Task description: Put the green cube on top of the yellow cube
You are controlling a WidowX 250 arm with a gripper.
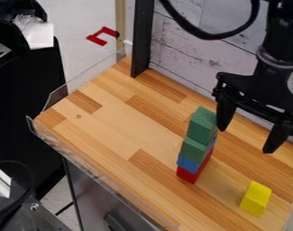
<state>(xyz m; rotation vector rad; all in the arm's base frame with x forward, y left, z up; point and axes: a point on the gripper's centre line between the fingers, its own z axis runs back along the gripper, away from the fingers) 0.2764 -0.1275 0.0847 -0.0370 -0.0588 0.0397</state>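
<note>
I've got the green cube (202,125) topping a stack, above a second green block (193,149), a blue block (187,164) and a red block (188,176) on the wooden counter (112,124). The yellow cube (255,199) sits apart, lower right in my view. Above it hangs my gripper (246,140), fingers spread wide
</note>
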